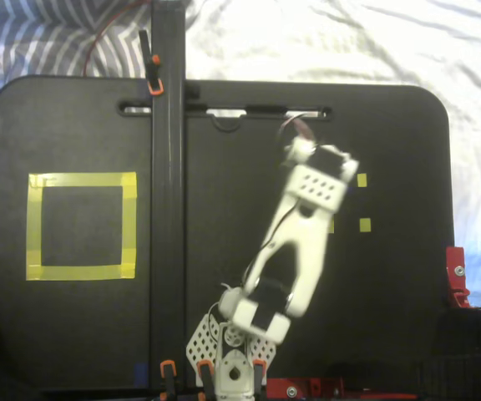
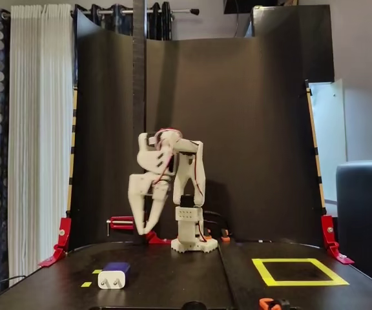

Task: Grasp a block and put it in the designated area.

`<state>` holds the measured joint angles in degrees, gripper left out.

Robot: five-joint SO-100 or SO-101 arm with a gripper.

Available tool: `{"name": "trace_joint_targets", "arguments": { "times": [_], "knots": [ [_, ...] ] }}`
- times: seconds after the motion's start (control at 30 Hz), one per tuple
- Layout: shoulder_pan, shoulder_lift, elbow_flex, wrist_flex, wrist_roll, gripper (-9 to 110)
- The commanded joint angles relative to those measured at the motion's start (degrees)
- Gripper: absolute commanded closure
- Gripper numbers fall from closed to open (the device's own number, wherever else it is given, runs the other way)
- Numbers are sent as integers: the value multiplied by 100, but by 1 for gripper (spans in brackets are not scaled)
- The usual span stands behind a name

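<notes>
Blue block (image 2: 113, 275) lies near the black surface's (image 2: 173, 278) front-left corner in a fixed view; the fingers (image 2: 143, 227) hang above, pinched shut. Yellow designated area (image 2: 300, 271) sits front-right.

The arm (image 1: 295, 242) is white moulded plastic with black servo blocks set into its joints, a grid of small holes on one flat panel, thin red cable looping at its top, and a white perforated base.
</notes>
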<state>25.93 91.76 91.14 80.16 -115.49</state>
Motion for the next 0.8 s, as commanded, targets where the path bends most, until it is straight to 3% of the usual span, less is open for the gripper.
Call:
{"name": "trace_joint_targets", "arguments": {
  "times": [0.0,0.27,0.77],
  "knots": [
    [229,-149,-404,26,-202,102],
    [844,-932,-949,-53,-817,102],
    [1046,-1828,-1160,-782,-870,99]
  ]
}}
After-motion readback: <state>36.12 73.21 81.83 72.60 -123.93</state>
